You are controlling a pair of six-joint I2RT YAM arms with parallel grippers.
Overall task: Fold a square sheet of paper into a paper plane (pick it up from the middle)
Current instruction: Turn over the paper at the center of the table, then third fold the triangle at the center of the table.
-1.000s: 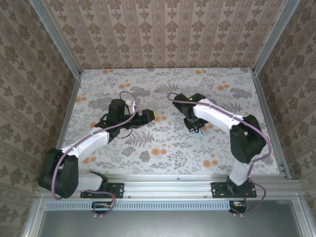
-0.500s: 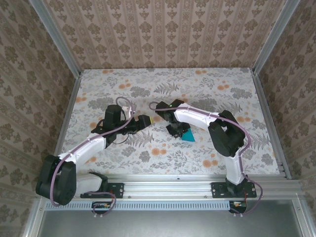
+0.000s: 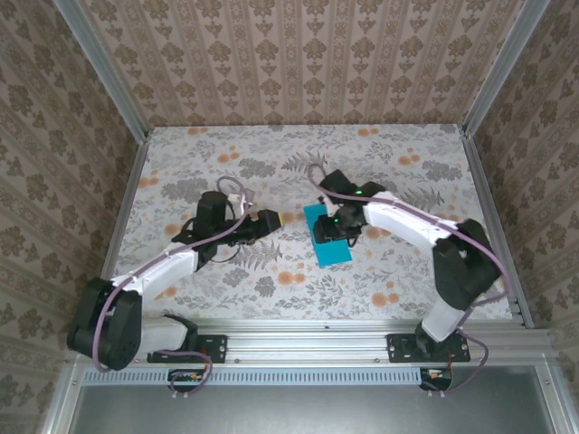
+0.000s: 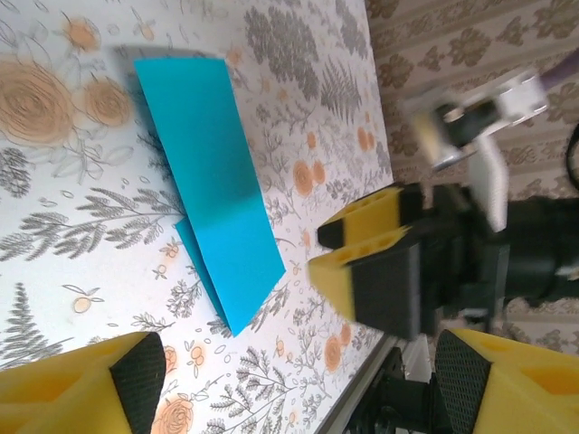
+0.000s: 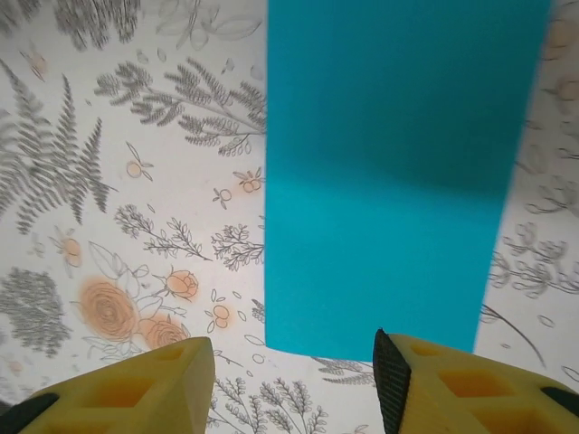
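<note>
Paper [image 5: 389, 163], a folded strip flat on the table [image 3: 407, 289], lies just beneath the spread right gripper [image 5: 289, 348], long axis running ahead of it; left gripper [image 4: 298, 354], likewise spread, stands farther off.

Teal square sheet of paper [image 3: 327, 237], folded oblong, flat mid-table.

Floral tabletop [image 3: 380, 154] beneath and all round left gripper [image 3: 276, 219] and right gripper [image 3: 336, 228]: pale print, grey ferns, orange blossoms. Orange flower cluster [image 5: 122, 312] close by right gripper, on the right wrist camera. Brown damask wallpaper walls [image 3: 308, 54] well beyond both grippers, at far side and both flanks. Aluminium corner posts [image 3: 99, 68] at wall joins. Metal rail [image 3: 308, 336] well behind grippers, along near tabletop edge. Grey panel [image 3: 308, 407] just past rail.
</note>
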